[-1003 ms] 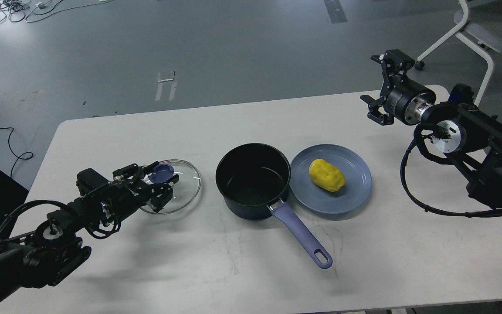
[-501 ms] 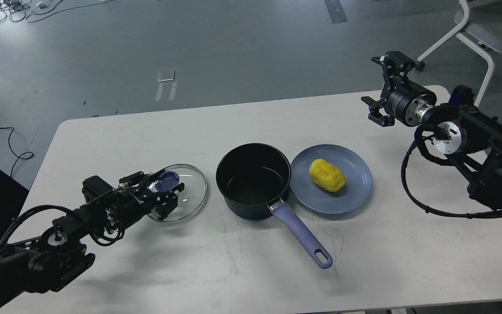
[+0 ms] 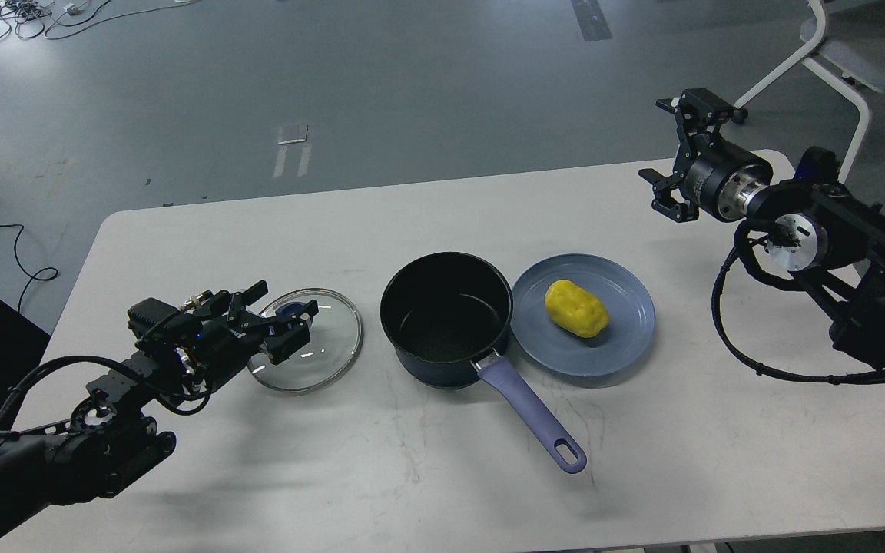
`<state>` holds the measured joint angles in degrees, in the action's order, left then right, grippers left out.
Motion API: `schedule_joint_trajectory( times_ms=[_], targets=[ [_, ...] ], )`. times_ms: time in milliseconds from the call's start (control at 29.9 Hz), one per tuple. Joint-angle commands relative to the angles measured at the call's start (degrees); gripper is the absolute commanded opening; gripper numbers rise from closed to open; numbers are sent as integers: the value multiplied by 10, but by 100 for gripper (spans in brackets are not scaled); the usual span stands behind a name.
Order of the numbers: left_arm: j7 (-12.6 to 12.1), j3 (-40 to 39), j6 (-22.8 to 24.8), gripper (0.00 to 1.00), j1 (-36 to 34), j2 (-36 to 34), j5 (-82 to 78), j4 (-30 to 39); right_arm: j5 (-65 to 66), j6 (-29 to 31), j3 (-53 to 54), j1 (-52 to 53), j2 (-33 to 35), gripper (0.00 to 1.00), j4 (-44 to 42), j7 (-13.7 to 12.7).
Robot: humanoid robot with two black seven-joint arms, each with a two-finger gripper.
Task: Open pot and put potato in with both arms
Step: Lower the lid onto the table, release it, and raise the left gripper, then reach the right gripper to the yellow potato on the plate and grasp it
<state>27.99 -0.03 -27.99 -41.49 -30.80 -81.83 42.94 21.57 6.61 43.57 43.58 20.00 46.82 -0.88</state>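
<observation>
The dark pot (image 3: pixel 446 319) stands open in the middle of the table, its purple handle (image 3: pixel 532 418) pointing toward me. Its glass lid (image 3: pixel 319 349) lies flat on the table left of the pot, with its blue knob partly hidden by my left gripper (image 3: pixel 283 311). That gripper is open, its fingers on either side of the knob and just above it. The yellow potato (image 3: pixel 577 308) lies on a blue plate (image 3: pixel 627 338) right of the pot. My right gripper (image 3: pixel 681 153) is open and empty, raised above the table's far right corner.
The white table (image 3: pixel 412 476) ends close behind my right gripper. A white chair (image 3: pixel 834 54) stands beyond the far right corner. Cables lie on the grey floor at the far left.
The lid has gone from tilted in my left gripper to lying flat on the table. The left fingers have spread and drawn back a little to the left. The right arm has barely moved.
</observation>
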Motion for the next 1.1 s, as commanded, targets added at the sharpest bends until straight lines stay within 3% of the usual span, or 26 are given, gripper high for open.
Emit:
schedule_joint_trajectory(
  times_ms=[0, 100, 167, 234, 301, 368, 401, 468, 501, 568, 635, 668, 769, 936, 1069],
  targets=[
    [0, -3, 0, 99, -46, -35, 108, 73, 55, 11, -64, 26, 31, 100, 28, 3],
    [0, -7, 5, 99, -88, -50, 210, 115, 145, 13, -120, 45, 65, 100, 56, 36],
    [0, -20, 76, 99, -122, -51, 339, 127, 241, 18, -166, 60, 90, 100, 93, 77],
    [0, -31, 121, 99, -140, -51, 401, 127, 291, 18, -189, 66, 100, 100, 110, 94],
    [0, -52, 193, 99, -160, -50, 486, 127, 373, 18, -218, 73, 109, 100, 120, 119],
    [0, -108, 273, 99, -167, -44, 591, 127, 477, 17, -251, 78, 109, 100, 120, 159],
    [0, -108, 273, 99, -167, -44, 592, 127, 478, 17, -251, 78, 109, 100, 120, 159],
    [-8, -159, 318, 99, -167, -43, 648, 130, 550, 17, -277, 80, 109, 100, 120, 190],
    [-24, -170, 330, 99, -166, -43, 655, 133, 563, 17, -284, 80, 109, 100, 120, 194],
    [-80, -204, 375, 99, -160, -42, 675, 138, 590, 17, -313, 80, 108, 100, 119, 199],
    [-105, -214, 395, 99, -155, -41, 695, 138, 593, 14, -328, 80, 107, 100, 117, 199],
    [-131, -219, 408, 99, -151, -40, 724, 138, 594, 12, -340, 79, 105, 100, 115, 199],
    [-180, -222, 413, 99, -147, -37, 791, 138, 623, 9, -359, 74, 97, 97, 107, 200],
    [-184, -222, 414, 99, -142, -37, 796, 138, 672, 1, -392, 78, 86, 94, 101, 220],
    [-182, -222, 415, 99, -141, -37, 795, 138, 672, 1, -397, 78, 79, 93, 91, 220]
  ],
)
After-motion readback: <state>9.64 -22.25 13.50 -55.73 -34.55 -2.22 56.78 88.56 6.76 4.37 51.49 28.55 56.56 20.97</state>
